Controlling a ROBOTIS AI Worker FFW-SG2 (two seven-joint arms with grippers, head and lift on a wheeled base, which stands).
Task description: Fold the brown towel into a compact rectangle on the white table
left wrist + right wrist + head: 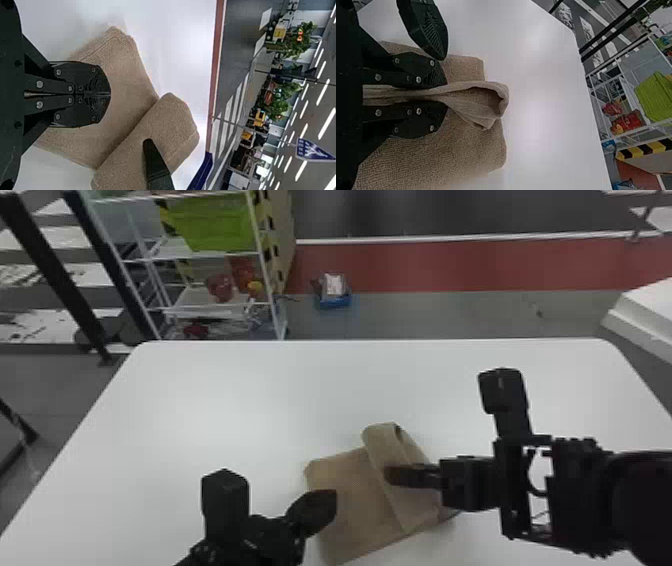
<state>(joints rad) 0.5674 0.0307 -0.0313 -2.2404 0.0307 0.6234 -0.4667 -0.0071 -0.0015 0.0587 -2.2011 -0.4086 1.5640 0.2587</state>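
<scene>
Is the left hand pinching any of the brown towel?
No, the left hand has its fingers closed together, with none of the brown towel between them.

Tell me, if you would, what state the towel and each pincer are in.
Brown towel: partly folded, not yet a compact rectangle.
Left pincer: shut, nothing between its fingers.
Right pincer: shut on a fold of the towel.

Brown towel (pixel 354 480), partly folded, on white table (pixel 225 405); end doubled over.
</scene>
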